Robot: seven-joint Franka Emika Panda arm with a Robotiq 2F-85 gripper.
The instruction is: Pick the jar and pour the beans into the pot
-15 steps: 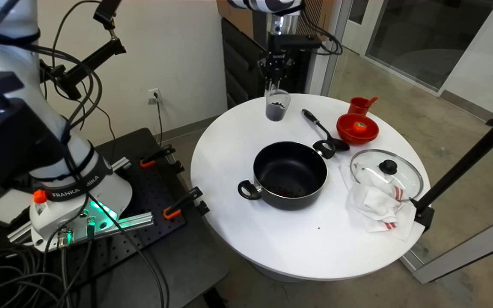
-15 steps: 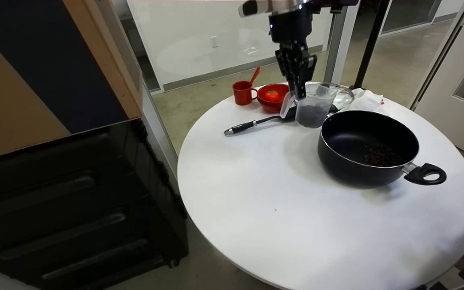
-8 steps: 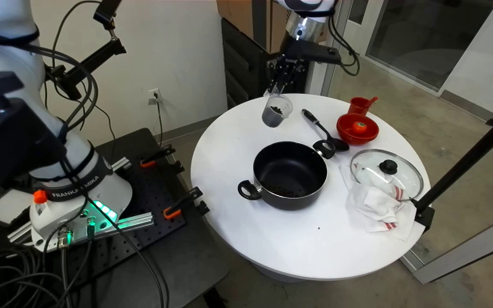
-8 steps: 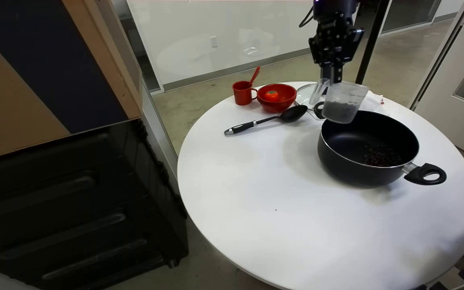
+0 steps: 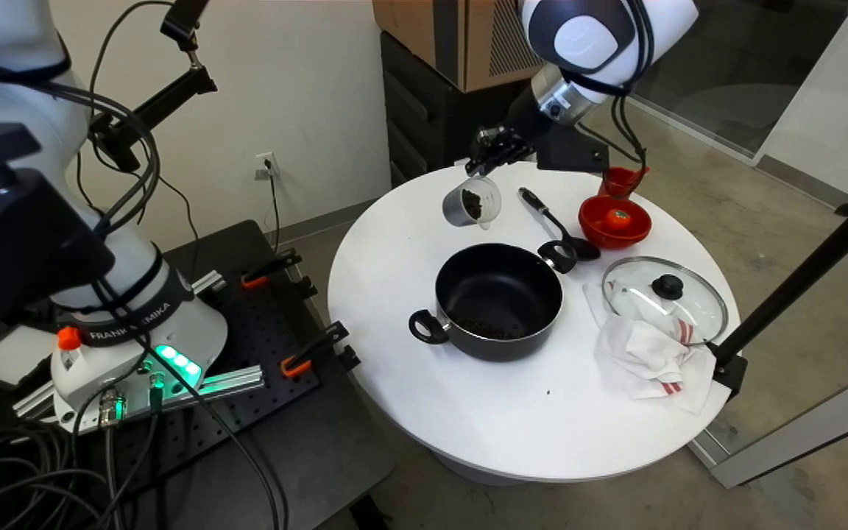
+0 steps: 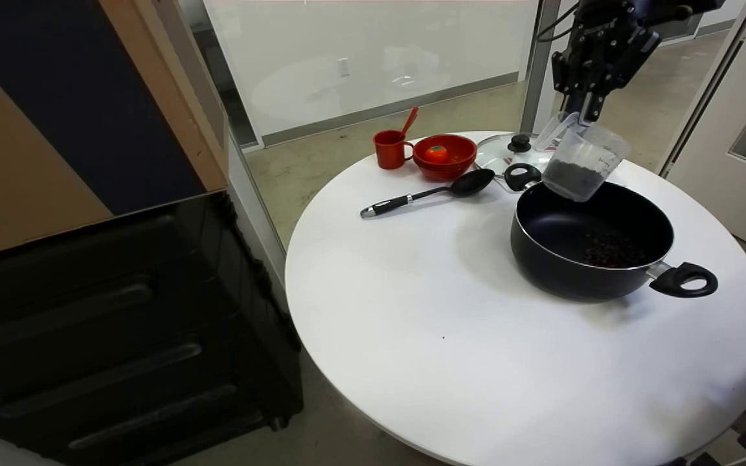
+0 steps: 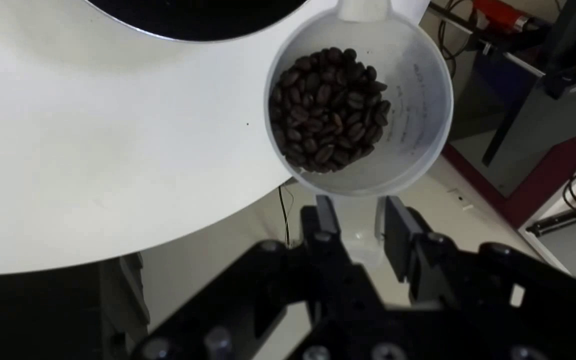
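Above the round white table [image 5: 497, 412], near the black two-handled pot [image 5: 499, 287], the gripper [image 7: 358, 215] pinches the translucent measuring jug [image 6: 588, 157] by its handle; within a second the jug has tipped steeper, so pouring looks near. Its cloudy wall carries scale marks, dark coffee beans [image 7: 328, 110] banked to one side.

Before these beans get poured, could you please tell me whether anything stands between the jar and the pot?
Nothing visible does: the gripper holds the tilted jar by its handle, and in both exterior views no object shows between jar and pot. The black spoon lies to one side.
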